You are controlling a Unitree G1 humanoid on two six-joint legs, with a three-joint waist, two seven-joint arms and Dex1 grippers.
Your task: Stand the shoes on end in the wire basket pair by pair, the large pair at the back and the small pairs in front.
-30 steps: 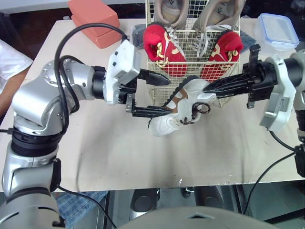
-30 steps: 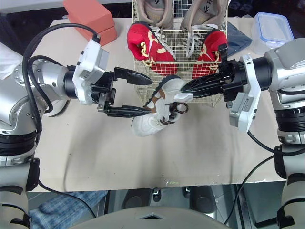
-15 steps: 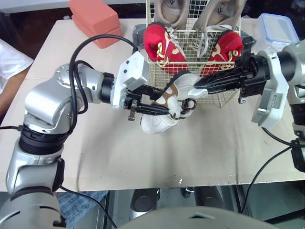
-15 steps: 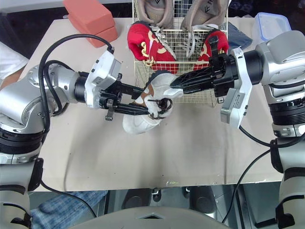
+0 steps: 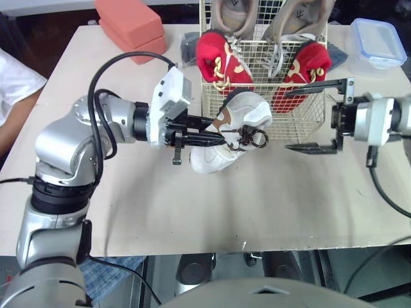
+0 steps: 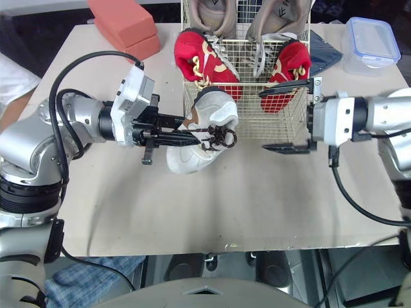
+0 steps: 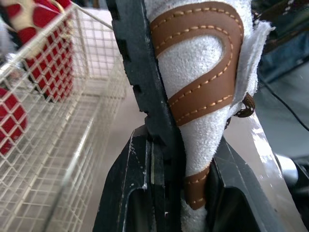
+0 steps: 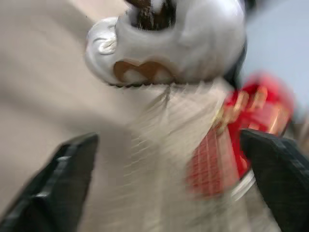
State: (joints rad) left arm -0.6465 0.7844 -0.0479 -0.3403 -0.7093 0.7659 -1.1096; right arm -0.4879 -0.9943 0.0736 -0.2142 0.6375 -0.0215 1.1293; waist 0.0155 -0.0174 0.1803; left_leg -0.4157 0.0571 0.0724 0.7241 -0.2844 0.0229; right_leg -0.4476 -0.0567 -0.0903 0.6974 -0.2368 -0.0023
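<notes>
Above table [image 5: 192, 212], left tool [image 5: 210, 131] grips white shoe [image 5: 246, 113] beside basket [image 5: 286, 126].

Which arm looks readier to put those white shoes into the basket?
Left. The left gripper is shut on a white shoe right in front of the basket; the right gripper hangs open and empty off to the side.
</notes>
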